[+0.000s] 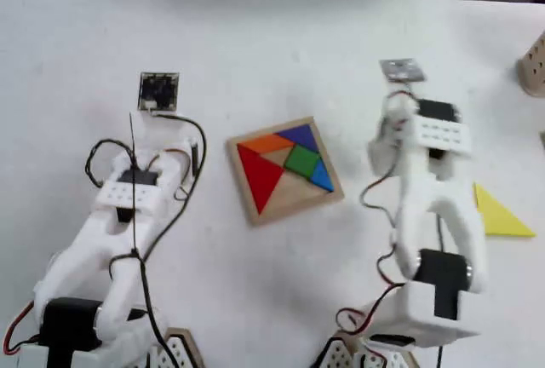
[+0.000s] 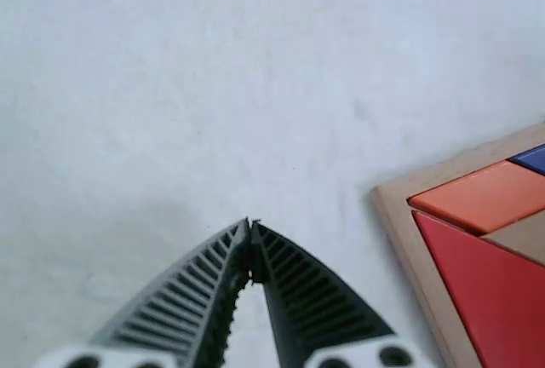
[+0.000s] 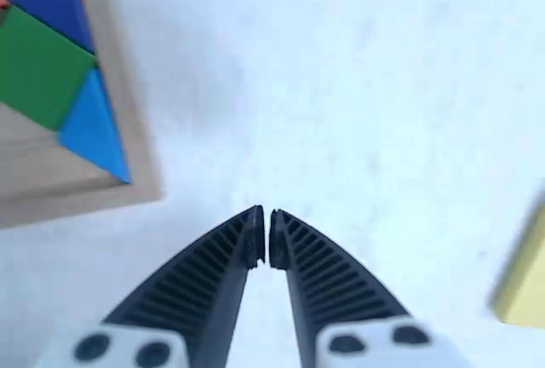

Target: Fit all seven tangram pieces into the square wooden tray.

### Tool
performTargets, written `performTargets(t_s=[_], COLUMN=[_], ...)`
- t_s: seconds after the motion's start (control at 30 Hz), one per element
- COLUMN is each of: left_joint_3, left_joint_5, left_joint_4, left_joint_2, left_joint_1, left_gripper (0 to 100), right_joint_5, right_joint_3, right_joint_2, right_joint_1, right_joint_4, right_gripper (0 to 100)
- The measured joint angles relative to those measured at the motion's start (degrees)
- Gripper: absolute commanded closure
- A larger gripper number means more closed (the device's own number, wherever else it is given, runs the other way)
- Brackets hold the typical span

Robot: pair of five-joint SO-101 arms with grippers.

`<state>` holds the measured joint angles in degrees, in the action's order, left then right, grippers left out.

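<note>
Closest up are the two sets of dark ribbed fingers. Left end effector (image 2: 251, 233) has its tips pressed together with nothing between them, and it's over bare white surface (image 2: 213, 70). Right end effector (image 3: 262, 221) is the same deal: tips pretty much touching, nothing pinched, also over the white surface.

Square wooden tray (image 1: 241, 177) sits between the two, off to the right of the left end effector and to the left of the right one, turned at an angle. Neither end effector touches it.

Inside the tray:
- a big red triangle (image 1: 258, 176) on the side nearest the left end effector
- an orange piece (image 1: 266, 143) touching the red one
- a purple triangle (image 1: 298, 135)
- a green square (image 1: 302, 159)
- a small blue triangle (image 1: 321, 176) on the side nearest the right end effector

The strip of tray floor beside the red and blue pieces is bare wood. There's also a tan patch in the middle between orange, red and green, and I can't tell if that's a piece or bare tray.

Yellow triangle (image 1: 501, 215) lies flat on the surface outside the tray, off to the right of the right end effector and well apart from the tray, with the right arm in between. Pale wooden block with holes (image 1: 535, 66) is farther out on that same side.
</note>
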<state>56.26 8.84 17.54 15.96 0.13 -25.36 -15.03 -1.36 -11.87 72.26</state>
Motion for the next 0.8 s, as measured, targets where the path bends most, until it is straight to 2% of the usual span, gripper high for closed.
performTargets(t_s=[0.1, 0.2, 0.33, 0.53, 0.8], left_joint_3=[0.00, 0.00, 0.00, 0.00, 0.00], left_joint_5=[0.00, 0.00, 0.00, 0.00, 0.00], left_joint_4=[-0.09, -0.09, -0.09, -0.09, -0.09], left_joint_2=[0.00, 0.00, 0.00, 0.00, 0.00], left_joint_1=[0.00, 0.00, 0.00, 0.00, 0.00], left_gripper=[97, 97, 97, 97, 97], right_joint_5=[-7.65, -13.01, -20.48, -24.97, -37.19], right_joint_3=[-0.35, -0.53, -0.44, 5.80, 20.04], right_joint_2=[0.00, -0.44, -5.89, -16.70, -20.66], right_joint_1=[-8.70, -13.98, -16.79, -21.89, -28.84], right_joint_4=[-1.85, -2.73, -3.96, -5.45, 8.35], right_gripper=[77.7, 71.5, 71.4, 71.3, 71.2])
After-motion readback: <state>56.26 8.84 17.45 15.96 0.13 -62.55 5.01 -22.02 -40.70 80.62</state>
